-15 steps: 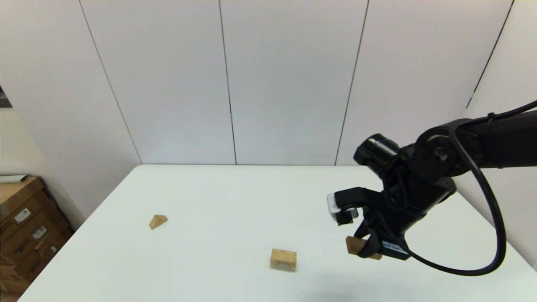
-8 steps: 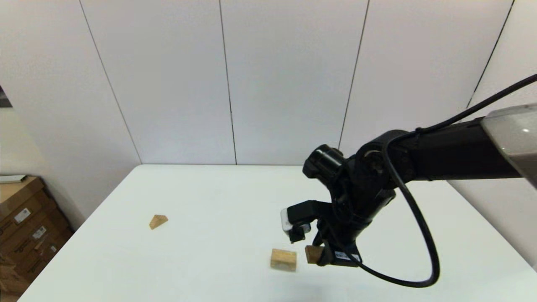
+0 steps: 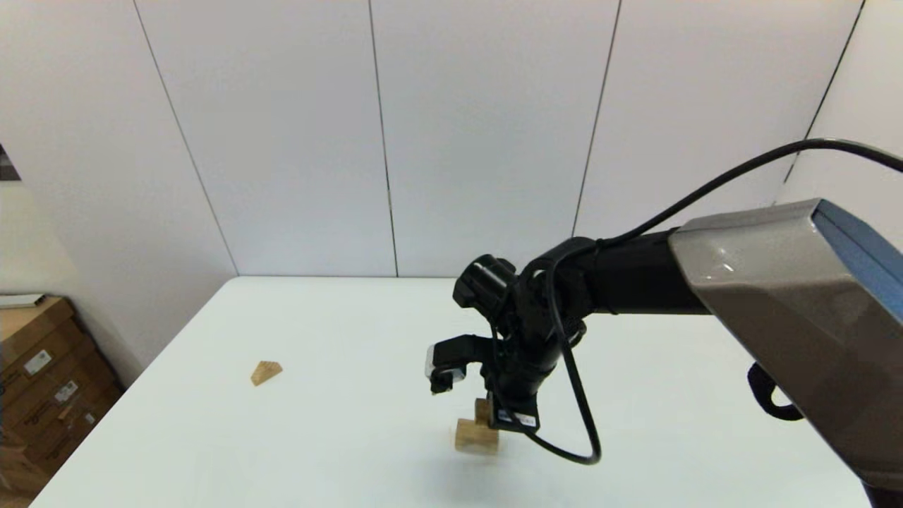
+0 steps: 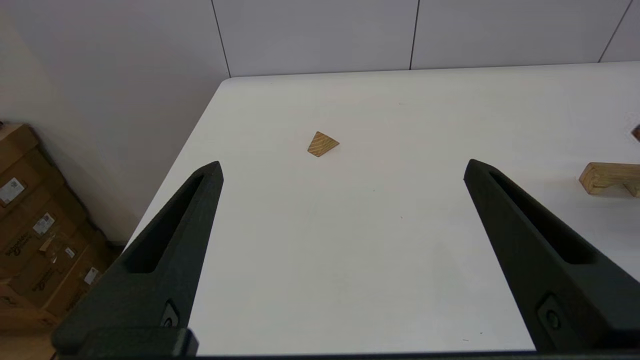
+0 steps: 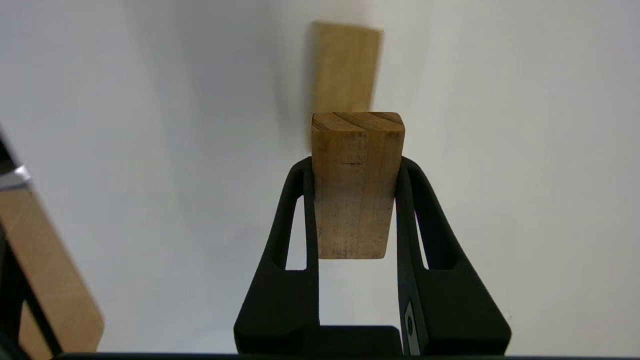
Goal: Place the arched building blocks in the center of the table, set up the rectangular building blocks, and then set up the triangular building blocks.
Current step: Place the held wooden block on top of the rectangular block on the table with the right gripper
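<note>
Carried leftward across the tabletop [image 3: 338, 331] over the last second, the rectangular building block [image 5: 356, 185] has gone from well to the right of the arched building block [image 3: 477, 436] to almost directly over it. In the right wrist view the rectangular block is clamped between the two black fingers of the right gripper [image 5: 356, 170], which is clenched on its long side faces, its grained end pointing away from the wrist toward the arched block lying blurred beyond it. The two blocks' long axes look roughly in line there, with the arched one slightly to one side. From the head view the held block shows only as a small patch of wood just above the arched block, and whether they touch cannot be told. The coming move seems to turn on this alignment: the held block would need to be centred over the arched block's flat top before it is lowered and released, or it may tip off an edge. Farther out, the triangular building block [image 3: 266, 372] lies untouched near the left edge of the tabletop, well apart from the others. It is much nearer the left gripper [image 4: 342, 170], which hangs idle with its fingers spread wide and nothing between them.
</note>
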Tool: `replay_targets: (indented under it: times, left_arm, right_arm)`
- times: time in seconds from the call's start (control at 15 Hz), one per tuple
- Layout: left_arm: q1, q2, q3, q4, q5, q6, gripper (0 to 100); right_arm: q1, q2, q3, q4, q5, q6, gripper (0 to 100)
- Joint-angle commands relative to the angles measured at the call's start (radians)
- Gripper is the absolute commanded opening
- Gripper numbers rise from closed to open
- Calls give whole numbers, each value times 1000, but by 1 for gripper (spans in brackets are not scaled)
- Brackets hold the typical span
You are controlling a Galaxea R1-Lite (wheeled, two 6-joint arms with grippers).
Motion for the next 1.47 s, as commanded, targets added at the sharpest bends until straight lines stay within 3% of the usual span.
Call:
replay_targets:
  times: [0.07, 0.47, 1.47]
  left_arm:
    - [0, 2, 0, 0, 0, 0, 100]
    - [0, 2, 0, 0, 0, 0, 100]
    - [0, 2, 0, 0, 0, 0, 100]
  right_arm:
    - [2, 59, -59, 6, -2, 9, 0]
    - [25, 60, -120, 138, 6, 101, 0]
    - [63, 149, -208, 152, 7, 134, 0]
